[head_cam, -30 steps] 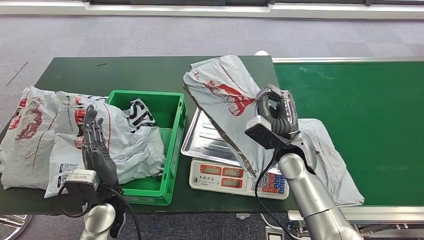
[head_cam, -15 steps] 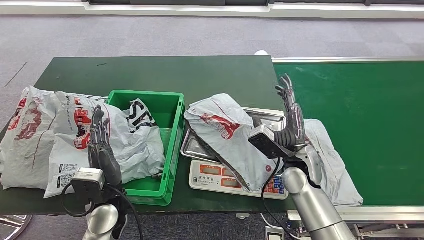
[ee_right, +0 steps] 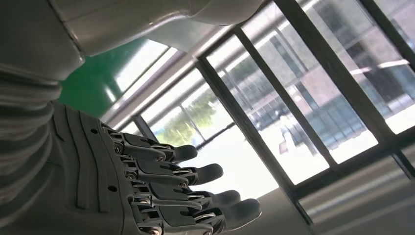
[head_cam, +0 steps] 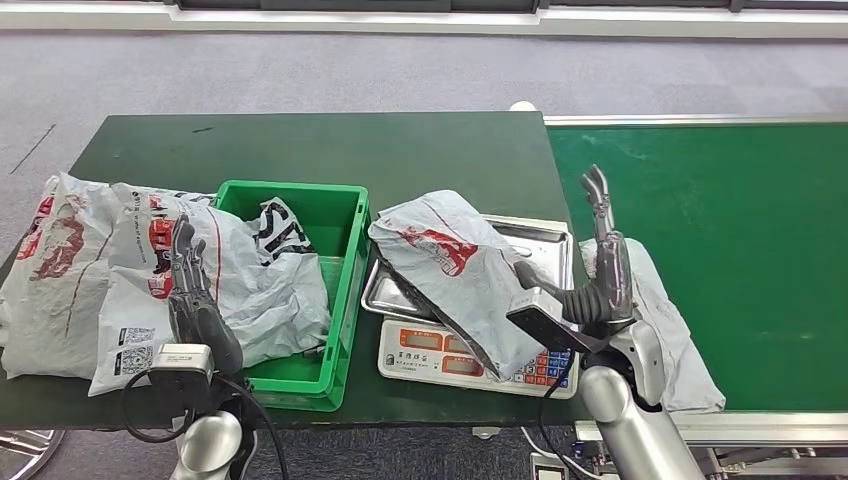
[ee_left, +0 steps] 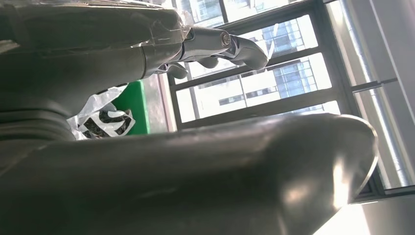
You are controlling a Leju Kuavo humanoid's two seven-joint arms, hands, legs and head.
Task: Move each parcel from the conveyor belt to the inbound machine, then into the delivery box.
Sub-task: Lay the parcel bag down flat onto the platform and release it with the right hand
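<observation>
One parcel (head_cam: 455, 275) lies on the steel tray of the inbound machine (head_cam: 545, 240), a scale with red displays, draped over its near edge so that part of it hangs across the keypad; that, by my reading, is the first half of its trip done, with the transfer into the delivery box (head_cam: 345, 310) not yet made. Beside it the right hand (head_cam: 603, 262) stands upright with fingers spread and holds nothing, just next to the scale. Under that arm a second grey parcel (head_cam: 665, 335) rests on the green conveyor belt (head_cam: 740, 230), untouched as far as I can judge. The green box already contains at least one crumpled bag (head_cam: 285, 280), and more grey bags (head_cam: 70, 270) are heaped on the dark surface (head_cam: 300, 145) beside it. The left hand (head_cam: 195, 300) hovers over that heap, fingers straight and apart, empty. Remaining work, I would say: lift the weighed parcel into the box, then bring the belt parcel through the same two stops.
</observation>
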